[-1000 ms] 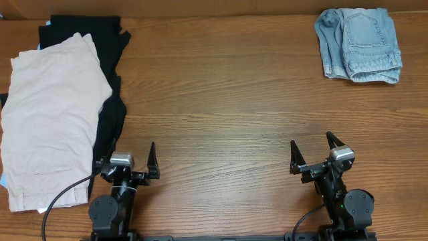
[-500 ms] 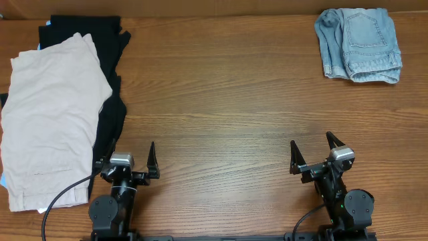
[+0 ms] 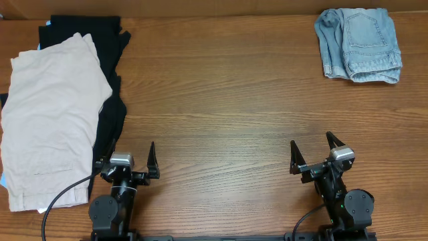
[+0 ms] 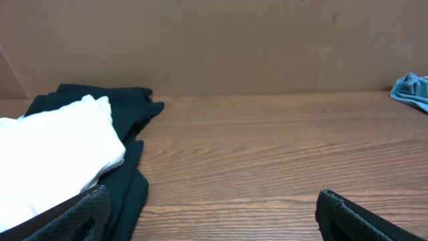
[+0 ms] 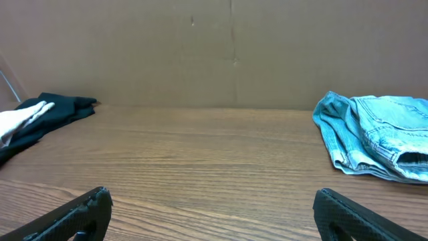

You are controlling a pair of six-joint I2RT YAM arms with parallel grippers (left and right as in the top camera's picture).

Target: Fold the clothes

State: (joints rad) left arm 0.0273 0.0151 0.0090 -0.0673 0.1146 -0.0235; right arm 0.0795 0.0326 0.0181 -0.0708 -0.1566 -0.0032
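The light-blue denim shorts [image 3: 359,43] lie folded in a compact bundle at the table's far right corner, a stitched back pocket facing up. They also show at the right of the right wrist view [image 5: 378,144] and as a sliver at the far right edge of the left wrist view [image 4: 414,90]. My left gripper [image 3: 128,155] is open and empty near the front edge, left of centre; its view shows it wide open [image 4: 212,213]. My right gripper [image 3: 312,148] is open and empty near the front edge at the right, and its view shows the same [image 5: 212,211].
Beige shorts [image 3: 50,114] lie on a black garment [image 3: 107,73] at the table's left side, close to my left gripper; both show in the left wrist view, beige shorts [image 4: 53,150] over black garment [image 4: 127,117]. A brown cardboard wall [image 5: 214,47] backs the table.
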